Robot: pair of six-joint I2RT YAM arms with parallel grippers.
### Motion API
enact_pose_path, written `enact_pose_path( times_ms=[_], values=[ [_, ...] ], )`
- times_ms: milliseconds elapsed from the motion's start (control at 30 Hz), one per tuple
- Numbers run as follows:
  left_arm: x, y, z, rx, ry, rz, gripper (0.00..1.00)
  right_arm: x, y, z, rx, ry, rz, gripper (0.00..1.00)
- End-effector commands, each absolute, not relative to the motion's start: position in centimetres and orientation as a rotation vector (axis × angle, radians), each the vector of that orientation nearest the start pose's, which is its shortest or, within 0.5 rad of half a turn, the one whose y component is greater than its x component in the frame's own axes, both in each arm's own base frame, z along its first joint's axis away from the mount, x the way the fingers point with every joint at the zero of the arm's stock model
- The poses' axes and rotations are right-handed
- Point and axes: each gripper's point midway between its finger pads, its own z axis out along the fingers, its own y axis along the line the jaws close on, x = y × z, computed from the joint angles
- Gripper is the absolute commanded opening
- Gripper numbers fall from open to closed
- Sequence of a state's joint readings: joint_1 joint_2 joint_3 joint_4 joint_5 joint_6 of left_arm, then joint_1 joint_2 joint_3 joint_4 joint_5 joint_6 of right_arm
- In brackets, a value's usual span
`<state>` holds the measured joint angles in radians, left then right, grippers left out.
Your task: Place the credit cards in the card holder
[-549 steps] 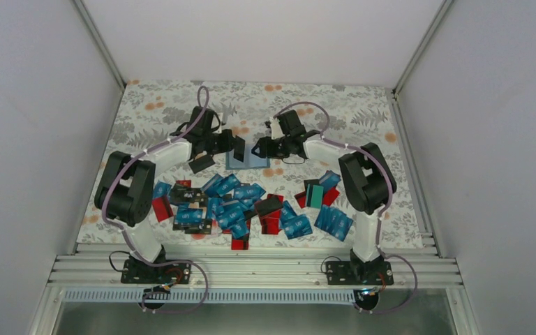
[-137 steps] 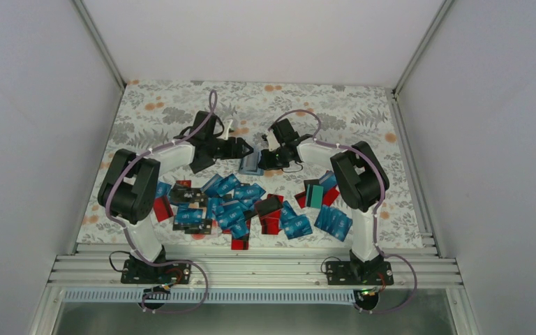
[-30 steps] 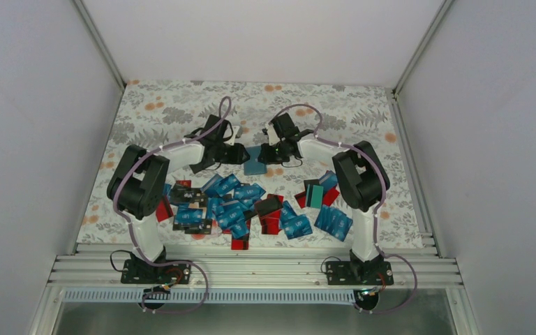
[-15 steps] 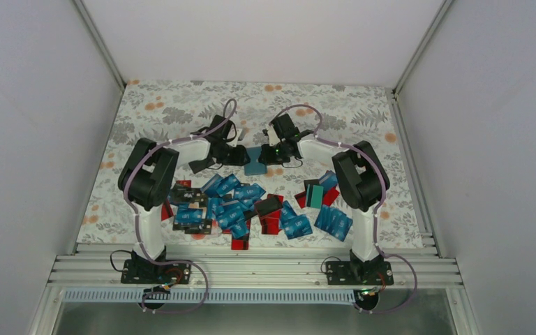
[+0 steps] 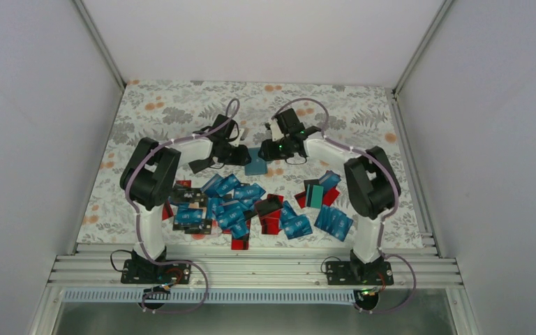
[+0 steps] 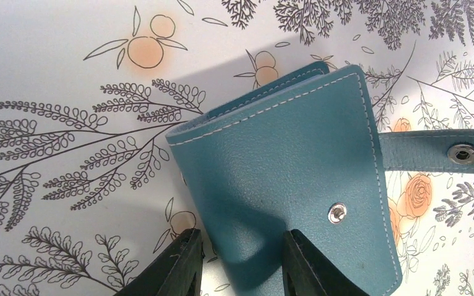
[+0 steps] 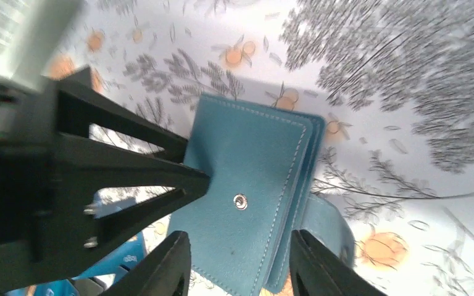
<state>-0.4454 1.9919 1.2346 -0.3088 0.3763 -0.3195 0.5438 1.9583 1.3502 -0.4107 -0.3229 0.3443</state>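
Left wrist view: the card holder point(image 6: 284, 185) lies folded on the floral worktop point(image 6: 68, 61), stud side up. Its long sides run toward the left fingers point(image 6: 179, 271), which stand parted at its near edge. Its strap point(image 6: 438, 151) lies unfastened, pointing right. The right fingers point(image 7: 170, 271) hover parted above it. The credit cards point(image 5: 237, 202) are heaped nearer the bases.
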Motion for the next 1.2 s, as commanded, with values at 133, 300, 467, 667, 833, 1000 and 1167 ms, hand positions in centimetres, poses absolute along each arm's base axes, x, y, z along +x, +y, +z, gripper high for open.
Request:
enact_pose_path(
  times_ms=[133,300,467,667,833,1000,1167],
  values=[
    [38.1,-25.3,0.3,0.332,2.765,-0.682,0.33,39.1,25.0,10.9,-0.312,2.577,0.441,0.45],
    [38.0,-25.4,0.6,0.34,2.759,-0.678,0.32,38.9,23.8,9.9,-0.293,2.596,0.364,0.43],
    [38.0,-25.5,0.6,0.343,2.76,-0.677,0.32,38.6,24.4,8.4,-0.319,2.626,0.401,0.38],
    [37.9,-25.5,0.4,0.343,2.766,-0.681,0.32,38.3,25.2,6.9,-0.351,2.652,0.444,0.32],
    [37.9,-25.5,0.4,0.348,2.765,-0.681,0.31,38.3,25.5,6.4,-0.365,2.661,0.459,0.28],
    [37.9,-25.5,0.4,0.347,2.767,-0.683,0.31,38.2,25.4,5.7,-0.368,2.675,0.452,0.23],
    [37.8,-25.5,0.3,0.347,2.769,-0.682,0.31,38.3,25.4,5.7,-0.366,2.674,0.449,0.17]
  ],
)
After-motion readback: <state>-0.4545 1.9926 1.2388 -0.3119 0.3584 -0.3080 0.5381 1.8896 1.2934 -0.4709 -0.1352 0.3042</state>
